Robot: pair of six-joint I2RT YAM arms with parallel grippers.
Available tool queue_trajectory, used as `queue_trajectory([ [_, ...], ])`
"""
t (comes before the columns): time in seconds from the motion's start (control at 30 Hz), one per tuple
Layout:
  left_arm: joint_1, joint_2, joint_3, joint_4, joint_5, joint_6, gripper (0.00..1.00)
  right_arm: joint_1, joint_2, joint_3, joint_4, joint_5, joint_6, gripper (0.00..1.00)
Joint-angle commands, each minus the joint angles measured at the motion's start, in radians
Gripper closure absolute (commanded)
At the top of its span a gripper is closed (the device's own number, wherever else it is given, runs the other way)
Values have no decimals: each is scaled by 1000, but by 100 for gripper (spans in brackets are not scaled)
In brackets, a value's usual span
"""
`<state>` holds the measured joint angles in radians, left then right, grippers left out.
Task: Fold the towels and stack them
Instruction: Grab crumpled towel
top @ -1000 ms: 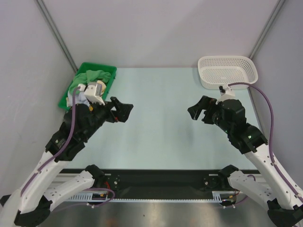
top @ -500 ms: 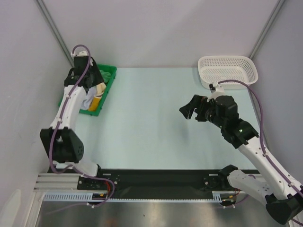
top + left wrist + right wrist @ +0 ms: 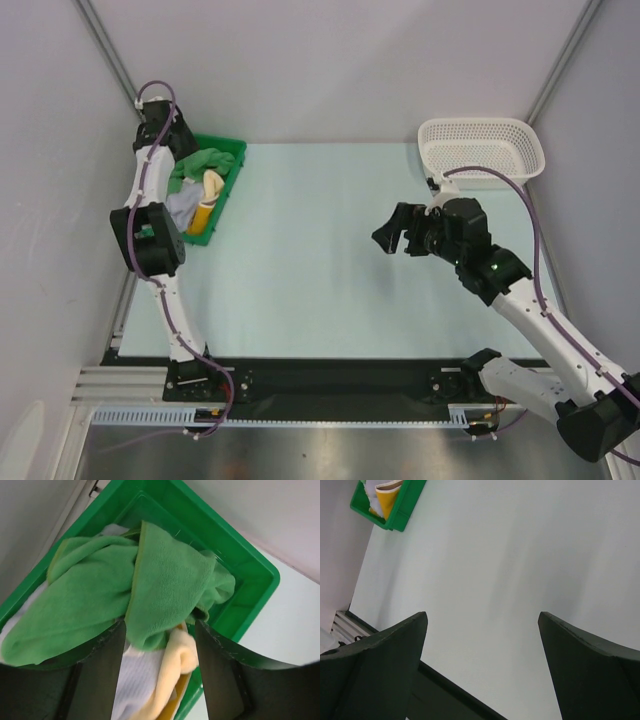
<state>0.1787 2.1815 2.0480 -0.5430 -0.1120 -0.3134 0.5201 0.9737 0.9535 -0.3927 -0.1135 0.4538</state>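
The towels are all in the green tray (image 3: 252,575), in the far left corner of the table (image 3: 320,270). They are not folded. They lie in a soft heap.

The green towel (image 3: 95,600) is on top. It is bunched up and covers most of the heap. One fold of it hangs down toward the near side. Under it, a pale yellow towel (image 3: 175,672) pokes out, rolled into a fat curl. A white towel (image 3: 140,680) lies beside the yellow one and touches it. More white shows at the far edge of the heap, by the tray wall.

The left arm reaches all the way up to that corner. The left gripper (image 3: 159,627) hangs right over the tray and points down at the heap. Its two fingers are apart. The hanging fold of the green towel sits in the gap between them. It is too hard to tell if the fingers touch the cloth.

The right gripper (image 3: 393,232) is well away from the towels, out over the bare middle of the table. Its fingers are spread wide, and there is nothing between them, only the tabletop below. In the right wrist view, a corner of the tray shows far off, with a bit of yellow and white cloth in it.

A white basket (image 3: 480,148) with little holes sits in the far right corner of the table. It is well apart from the tray.
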Motion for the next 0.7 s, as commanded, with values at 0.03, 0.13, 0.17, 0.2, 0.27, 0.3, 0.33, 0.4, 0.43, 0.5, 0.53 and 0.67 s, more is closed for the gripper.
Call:
queue_trajectory([
  [0.03,-5,188,244,-98,31,57,39,4,22,-2,57,11,-41,0],
  [0.13,7,248,307,-112,29,51,47,4,37,2,57,28,-63,0],
  [0.17,11,250,313,-117,32,45,52,3,42,7,54,32,-70,0],
  [0.2,15,247,305,-115,50,36,58,3,43,10,51,43,-67,0],
  [0.27,18,213,279,-91,67,33,75,3,39,13,52,44,-66,0],
  [0.3,18,196,247,-65,92,31,81,3,37,13,54,38,-61,0],
  [0.33,18,183,235,-57,104,28,95,1,31,17,57,34,-58,0],
  [0.4,18,153,235,-54,162,13,100,3,22,24,57,18,-47,0],
  [0.43,18,141,235,-54,181,10,100,3,10,27,54,17,-43,0],
  [0.5,10,83,230,-42,221,-4,100,4,-6,39,45,18,-32,0],
  [0.53,4,57,232,-38,253,-6,100,4,-22,42,31,20,-29,0],
  [0.67,-44,-66,236,-34,334,20,100,6,-78,33,15,32,-12,0],
])
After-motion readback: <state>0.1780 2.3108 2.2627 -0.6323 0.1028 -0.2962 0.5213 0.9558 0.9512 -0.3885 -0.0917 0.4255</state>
